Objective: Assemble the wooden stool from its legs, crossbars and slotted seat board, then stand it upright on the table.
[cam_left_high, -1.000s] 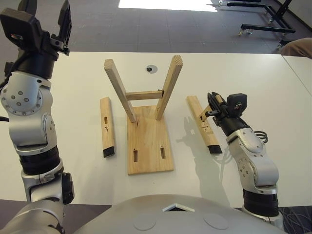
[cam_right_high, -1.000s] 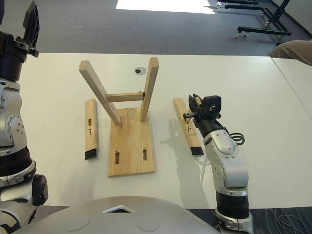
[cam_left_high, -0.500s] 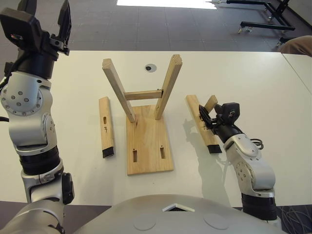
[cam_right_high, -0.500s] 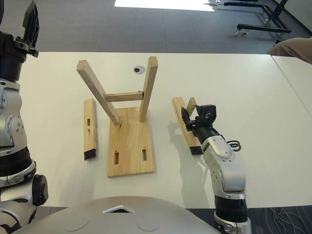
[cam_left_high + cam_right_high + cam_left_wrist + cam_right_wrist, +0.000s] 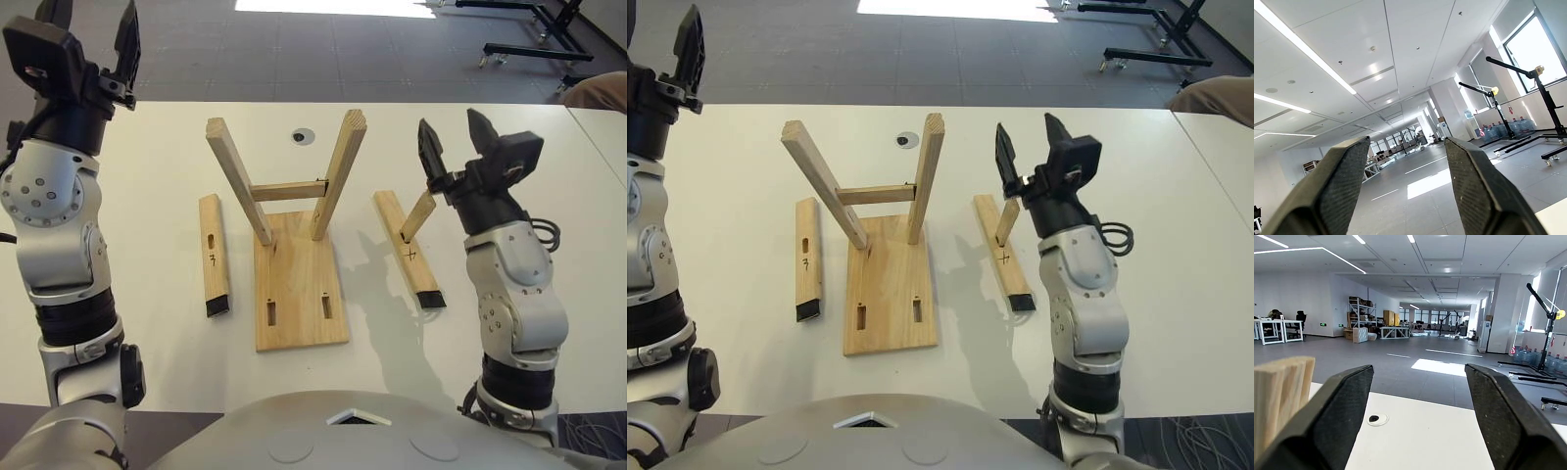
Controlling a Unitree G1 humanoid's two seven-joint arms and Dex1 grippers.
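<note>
The slotted seat board [image 5: 299,289] lies flat mid-table. Two legs [image 5: 238,181] [image 5: 339,174] stand tilted in its far slots, joined by a crossbar [image 5: 288,191]. One loose leg [image 5: 215,253] lies to the board's left. Another loose leg [image 5: 408,249] lies to its right with a short crossbar [image 5: 419,213] sticking up from its slot. My right gripper [image 5: 449,122] hangs open just above that crossbar, fingers pointing forward and holding nothing. The nearer upright leg's top [image 5: 1281,396] shows in the right wrist view. My left gripper [image 5: 90,24] is raised high at the table's far left, open and empty.
A round cable hole [image 5: 305,137] sits in the table beyond the upright legs. Black wheeled stands [image 5: 534,54] are on the floor behind the table. Bare tabletop lies to the far right and along the front edge [image 5: 411,382].
My right gripper has come up off the short crossbar and opened wide, leaving the crossbar standing in the right loose leg. The left arm has not moved.
</note>
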